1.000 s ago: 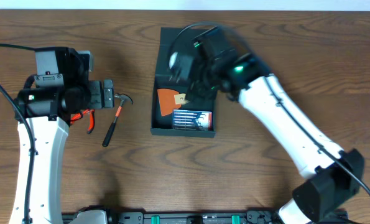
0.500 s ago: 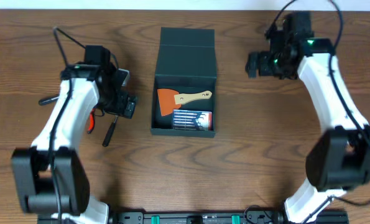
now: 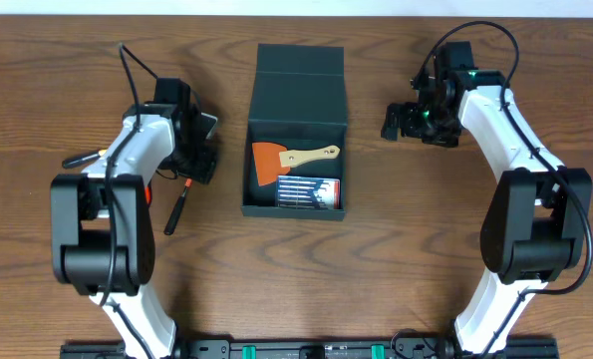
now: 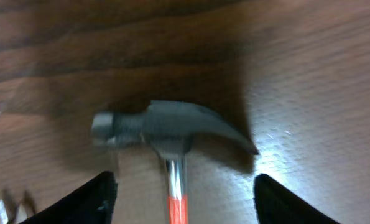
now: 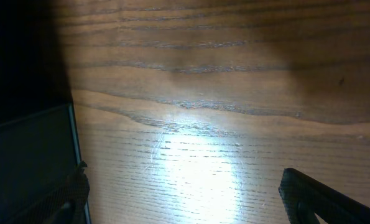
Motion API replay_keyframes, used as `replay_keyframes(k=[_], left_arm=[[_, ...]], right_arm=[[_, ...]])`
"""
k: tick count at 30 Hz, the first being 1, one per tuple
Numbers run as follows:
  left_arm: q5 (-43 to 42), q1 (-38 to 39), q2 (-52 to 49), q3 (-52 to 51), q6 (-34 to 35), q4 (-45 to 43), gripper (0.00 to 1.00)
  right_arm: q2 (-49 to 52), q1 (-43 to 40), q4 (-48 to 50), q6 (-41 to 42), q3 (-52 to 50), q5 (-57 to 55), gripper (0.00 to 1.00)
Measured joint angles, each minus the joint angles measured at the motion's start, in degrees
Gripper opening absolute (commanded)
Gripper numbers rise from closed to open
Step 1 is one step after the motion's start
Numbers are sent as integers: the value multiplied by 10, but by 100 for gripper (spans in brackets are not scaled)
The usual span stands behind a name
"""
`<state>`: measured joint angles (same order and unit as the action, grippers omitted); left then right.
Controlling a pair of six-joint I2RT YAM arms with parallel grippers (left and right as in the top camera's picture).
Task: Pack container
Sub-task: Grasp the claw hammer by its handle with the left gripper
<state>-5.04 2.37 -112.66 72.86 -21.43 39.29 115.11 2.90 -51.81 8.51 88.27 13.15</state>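
Observation:
The dark teal container stands open at the table's middle, flap lid folded back. Inside lie an orange scraper with a wooden handle and a small blue case of drill bits. A hammer with an orange-and-black handle lies left of the box. My left gripper is open over the hammer's head, with the steel neck between the open fingers. My right gripper is open and empty above bare wood, right of the box, whose edge shows in its view.
Orange-handled pliers lie on the table just left of the hammer, partly under my left arm. Both arms reach in from the front edge, one on each side of the box.
My right arm has pulled back from over the box to its right side, leaving the scraper inside. My left arm has swung so that its gripper is over the hammer's head.

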Motion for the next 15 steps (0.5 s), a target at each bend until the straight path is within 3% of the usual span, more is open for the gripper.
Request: replay_keyframes(k=[7,10,14,15], left_arm=[[22,0,-10,2,-10,-3,50],[25,0,-10,2,-10,-3,34],[33,1,-10,2,-8,-3,6],[37,1,-11,2,-9,-4,6]], right_arm=[[0,0,-2,1,0,2,99],[0,0,-2,2,0,2,99],[0,-2,9,3,0,2,99],[0,-2,11,3,0,1,99]])
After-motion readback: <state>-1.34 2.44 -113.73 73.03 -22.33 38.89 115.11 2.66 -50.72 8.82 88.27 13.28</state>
